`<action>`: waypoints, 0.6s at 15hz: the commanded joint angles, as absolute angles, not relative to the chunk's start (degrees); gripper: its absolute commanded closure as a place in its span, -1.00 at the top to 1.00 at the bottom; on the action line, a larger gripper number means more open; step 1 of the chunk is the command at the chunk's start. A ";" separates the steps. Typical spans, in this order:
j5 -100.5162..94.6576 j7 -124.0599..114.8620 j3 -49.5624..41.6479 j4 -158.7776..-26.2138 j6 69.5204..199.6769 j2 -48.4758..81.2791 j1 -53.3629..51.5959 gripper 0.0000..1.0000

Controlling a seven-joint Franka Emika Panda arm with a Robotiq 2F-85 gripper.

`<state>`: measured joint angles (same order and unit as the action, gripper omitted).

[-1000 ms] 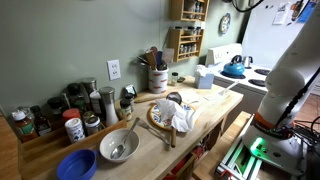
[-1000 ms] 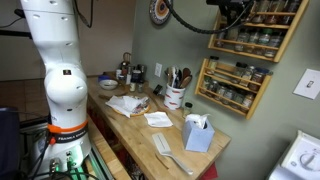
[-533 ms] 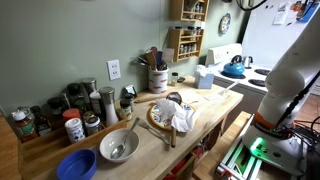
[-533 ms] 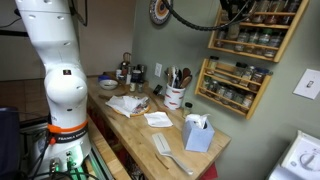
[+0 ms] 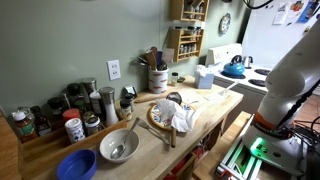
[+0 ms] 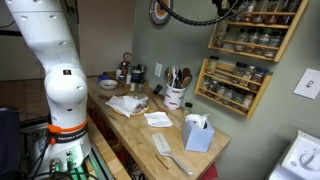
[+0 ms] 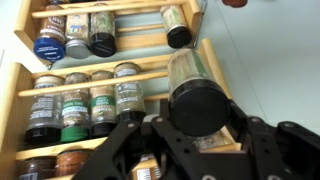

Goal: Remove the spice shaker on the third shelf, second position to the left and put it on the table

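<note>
In the wrist view my gripper (image 7: 196, 128) is shut on a spice shaker (image 7: 188, 70), a clear jar with a black cap, held just in front of the light-wood rack (image 7: 150, 78). Several rows of dark-capped jars stand on the rack's shelves to the left. In an exterior view the gripper (image 6: 230, 7) is high up by the upper rack (image 6: 262, 38), at the frame's top edge. The rack also shows in an exterior view (image 5: 186, 30). The butcher-block table (image 5: 205, 104) lies far below and shows in both exterior views (image 6: 125, 122).
A lower wall rack (image 6: 234, 86) hangs under the upper one. On the table are a utensil crock (image 6: 175, 96), a tissue box (image 6: 198, 132), a plate with a cloth (image 5: 172, 116), bowls (image 5: 118, 146) and several bottles (image 5: 70, 112). A white stove (image 5: 240, 68) stands beyond.
The gripper has drawn slightly up and away from the upper rack with the shaker in it.
</note>
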<state>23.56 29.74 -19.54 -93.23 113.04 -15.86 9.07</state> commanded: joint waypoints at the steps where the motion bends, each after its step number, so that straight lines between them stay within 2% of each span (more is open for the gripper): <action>1: 17.76 27.30 -17.31 -95.35 108.57 -19.82 8.65 -0.39; 9: 3.76 20.65 -9.25 -103.94 101.06 -28.67 7.32 -0.39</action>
